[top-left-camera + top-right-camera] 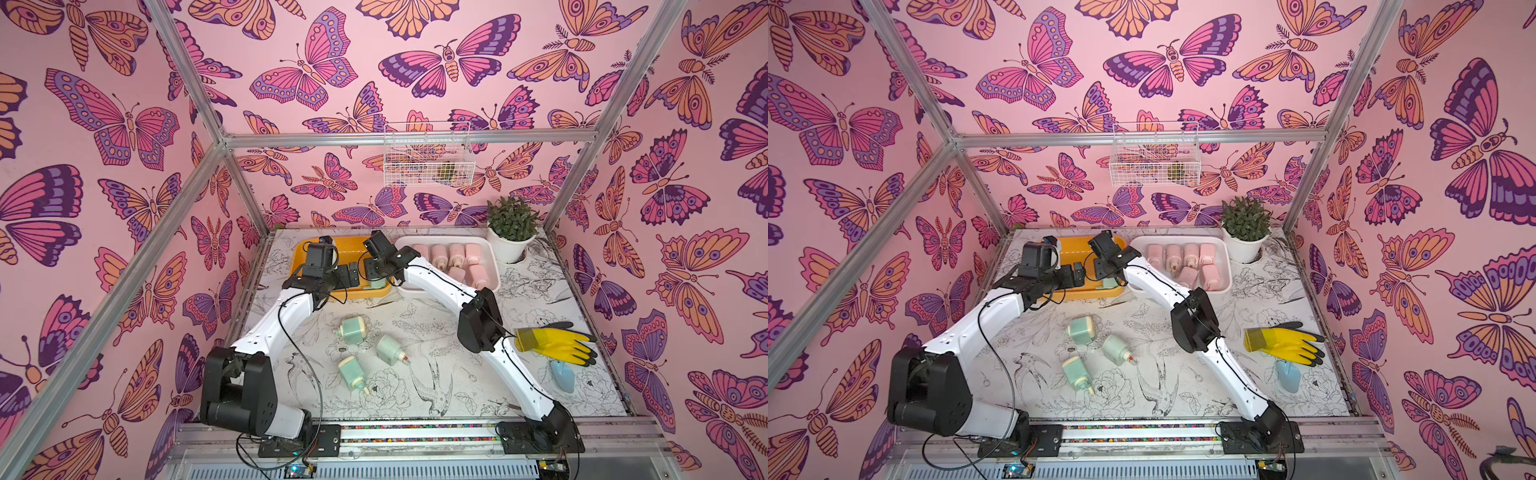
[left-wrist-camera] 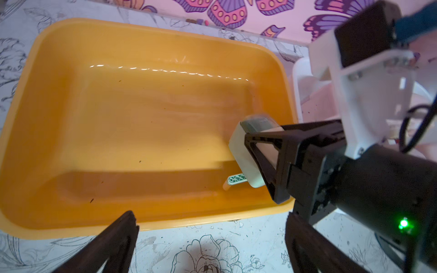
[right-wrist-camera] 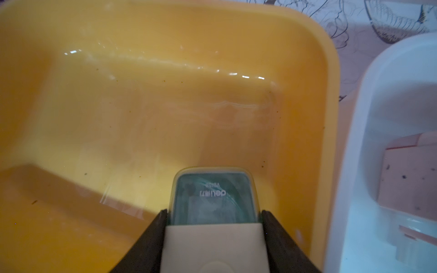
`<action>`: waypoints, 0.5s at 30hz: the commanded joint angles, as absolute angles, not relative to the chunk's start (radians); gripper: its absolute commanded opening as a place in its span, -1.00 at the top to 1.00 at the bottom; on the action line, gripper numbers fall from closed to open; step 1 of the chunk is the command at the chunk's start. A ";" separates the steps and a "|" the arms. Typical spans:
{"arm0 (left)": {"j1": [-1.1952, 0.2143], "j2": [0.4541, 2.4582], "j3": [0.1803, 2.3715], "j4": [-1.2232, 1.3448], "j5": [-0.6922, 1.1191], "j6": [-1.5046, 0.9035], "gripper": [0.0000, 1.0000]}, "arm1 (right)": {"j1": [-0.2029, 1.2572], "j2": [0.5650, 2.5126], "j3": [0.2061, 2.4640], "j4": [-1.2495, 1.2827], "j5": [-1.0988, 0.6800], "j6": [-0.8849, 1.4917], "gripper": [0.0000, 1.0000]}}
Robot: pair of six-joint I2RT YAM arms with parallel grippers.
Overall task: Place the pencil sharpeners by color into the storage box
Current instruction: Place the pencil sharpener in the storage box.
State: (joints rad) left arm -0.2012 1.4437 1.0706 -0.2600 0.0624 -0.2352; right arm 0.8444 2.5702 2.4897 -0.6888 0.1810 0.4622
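My right gripper [image 3: 214,214] is shut on a mint green pencil sharpener [image 3: 212,201] with a cream end and holds it low inside the yellow storage box [image 2: 151,222], at the corner nearest the white box. In a top view the held sharpener [image 1: 377,284] shows only in part under the gripper. My left gripper [image 2: 211,219] hangs open and empty over the table at the yellow box's front rim. Three more green sharpeners [image 1: 352,330] [image 1: 390,350] [image 1: 352,372] lie on the table in front. Several pink sharpeners [image 1: 457,253] lie in the white storage box [image 1: 495,266].
A yellow rubber glove [image 1: 557,343] and a pale blue flat item [image 1: 563,374] lie at the right of the table. A potted plant [image 1: 511,224] stands at the back right corner. A white wire basket [image 1: 428,158] hangs on the back wall.
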 commanded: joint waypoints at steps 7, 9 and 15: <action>-0.215 1.283 0.838 0.096 0.269 0.110 -1.00 | 0.824 2.301 2.383 -0.694 0.214 0.668 1.00; -0.243 1.283 0.800 0.136 0.264 0.184 -1.00 | 0.824 2.287 2.406 -0.763 0.246 0.735 1.00; -0.331 1.258 0.795 0.193 0.230 0.258 -1.00 | 0.830 2.249 2.393 -0.845 0.235 0.897 1.00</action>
